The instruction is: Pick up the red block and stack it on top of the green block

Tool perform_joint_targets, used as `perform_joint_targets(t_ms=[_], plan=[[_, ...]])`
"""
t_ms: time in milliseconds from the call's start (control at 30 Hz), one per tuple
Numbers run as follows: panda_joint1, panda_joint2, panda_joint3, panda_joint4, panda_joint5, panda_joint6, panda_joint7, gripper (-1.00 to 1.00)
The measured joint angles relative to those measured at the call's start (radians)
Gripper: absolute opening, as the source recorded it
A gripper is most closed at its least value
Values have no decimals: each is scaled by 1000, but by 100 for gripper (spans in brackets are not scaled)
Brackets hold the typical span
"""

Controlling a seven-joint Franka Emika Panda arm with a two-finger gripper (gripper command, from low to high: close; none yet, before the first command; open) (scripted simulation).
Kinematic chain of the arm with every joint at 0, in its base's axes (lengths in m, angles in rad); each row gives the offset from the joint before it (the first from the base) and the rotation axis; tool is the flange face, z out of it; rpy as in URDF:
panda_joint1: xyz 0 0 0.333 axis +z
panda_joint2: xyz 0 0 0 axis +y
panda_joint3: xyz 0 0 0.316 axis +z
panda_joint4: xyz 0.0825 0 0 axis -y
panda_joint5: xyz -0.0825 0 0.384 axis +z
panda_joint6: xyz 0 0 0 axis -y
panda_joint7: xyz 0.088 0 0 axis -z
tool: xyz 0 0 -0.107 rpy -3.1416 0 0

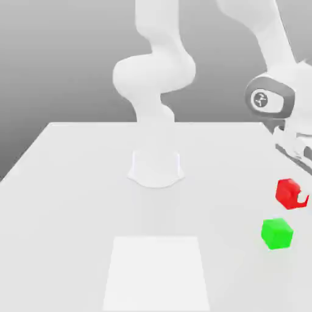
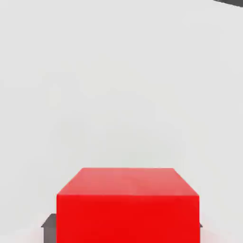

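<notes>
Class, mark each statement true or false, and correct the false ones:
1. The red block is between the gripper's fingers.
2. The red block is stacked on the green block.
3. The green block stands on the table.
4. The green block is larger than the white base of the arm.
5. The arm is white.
1. True: the red block is between the gripper's fingers.
2. False: the two blocks are apart, and nothing is on the green block.
3. True: it stands on the table.
4. False: it looks smaller than the base.
5. True: the arm is mostly white.
</notes>
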Motion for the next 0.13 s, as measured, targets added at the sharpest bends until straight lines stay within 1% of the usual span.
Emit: perform_joint_targets(t_ms=[33, 133], plan=[[9, 35, -16, 1, -15, 34, 10, 100], [9, 35, -16, 1, -15, 34, 10, 100]])
